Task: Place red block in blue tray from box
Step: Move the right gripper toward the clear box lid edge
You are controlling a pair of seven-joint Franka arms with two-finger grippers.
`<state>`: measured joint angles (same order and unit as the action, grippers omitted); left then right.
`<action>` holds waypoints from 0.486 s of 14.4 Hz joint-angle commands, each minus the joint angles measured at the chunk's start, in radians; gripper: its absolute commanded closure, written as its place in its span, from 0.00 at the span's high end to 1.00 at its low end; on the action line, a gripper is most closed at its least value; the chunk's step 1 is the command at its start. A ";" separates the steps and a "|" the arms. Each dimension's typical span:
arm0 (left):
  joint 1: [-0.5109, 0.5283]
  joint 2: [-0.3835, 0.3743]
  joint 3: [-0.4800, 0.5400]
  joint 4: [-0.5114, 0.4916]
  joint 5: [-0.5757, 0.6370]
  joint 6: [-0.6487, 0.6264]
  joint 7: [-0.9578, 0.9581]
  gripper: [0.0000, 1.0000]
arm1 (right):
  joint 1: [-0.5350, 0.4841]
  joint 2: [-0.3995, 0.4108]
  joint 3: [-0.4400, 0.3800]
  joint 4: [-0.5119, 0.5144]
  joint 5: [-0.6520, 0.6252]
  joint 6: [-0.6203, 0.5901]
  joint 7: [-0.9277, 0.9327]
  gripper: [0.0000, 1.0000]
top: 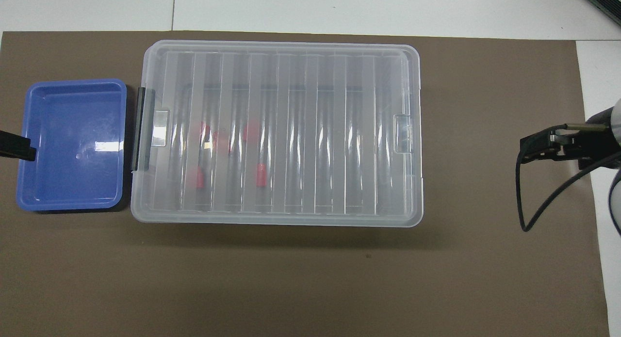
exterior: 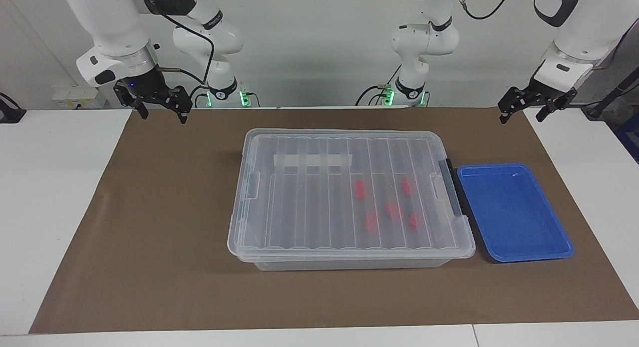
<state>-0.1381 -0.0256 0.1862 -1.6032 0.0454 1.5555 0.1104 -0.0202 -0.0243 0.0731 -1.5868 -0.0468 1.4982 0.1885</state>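
Observation:
The clear box [exterior: 299,207] [top: 301,133] lies in the middle of the brown mat with its ribbed lid on. Through the lid I see several red blocks [exterior: 371,220] [top: 261,175], clustered toward the end with the black latch [exterior: 453,187] [top: 141,128]. The blue tray [exterior: 514,214] [top: 73,133] sits beside that latch end, with nothing in it. My right gripper [exterior: 162,112] [top: 533,145] hangs open above the mat at the right arm's end. My left gripper [exterior: 522,116] hangs open above the mat at the left arm's end. Neither one touches anything.
A brown mat [exterior: 174,237] [top: 291,279] covers most of the white table [exterior: 55,187]. A white reflection shows on the lid, on the side nearer the robots. A black cable [top: 538,216] loops down from the right gripper.

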 commanded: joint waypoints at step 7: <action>-0.003 -0.031 0.006 -0.038 -0.010 0.023 0.000 1.00 | -0.015 -0.025 0.011 -0.028 0.004 0.010 0.017 1.00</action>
<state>-0.1381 -0.0256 0.1862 -1.6032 0.0454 1.5555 0.1104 -0.0202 -0.0250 0.0731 -1.5870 -0.0468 1.4982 0.1885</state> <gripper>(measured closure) 0.000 0.000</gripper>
